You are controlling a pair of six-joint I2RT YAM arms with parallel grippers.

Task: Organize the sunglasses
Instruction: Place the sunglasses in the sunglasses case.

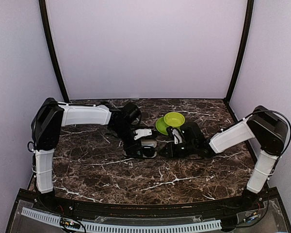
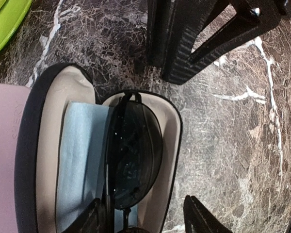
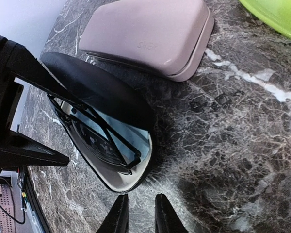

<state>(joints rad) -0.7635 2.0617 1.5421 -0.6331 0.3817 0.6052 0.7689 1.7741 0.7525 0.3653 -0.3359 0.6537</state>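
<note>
Slim black wire-framed sunglasses (image 2: pixel 133 155) lying in the open black oval case (image 2: pixel 25 145) on the dark marble counter (image 2: pixel 233 145). Probably light, easily bent, with slick lenses, so best taken at the bridge or hinge. Left fingers (image 2: pixel 196 218) stand apart at the case end. Right fingers (image 3: pixel 117 216) are narrowly apart and empty.

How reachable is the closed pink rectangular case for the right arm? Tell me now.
Probably yes. The pink rectangular case lies ahead of the right gripper across bare marble; the open black oval case sits aside.

Left hand (image 2: pixel 144 212) straddles black case (image 2: pixel 29 145); pink case (image 3: pixel 150 36) alongside.
</note>
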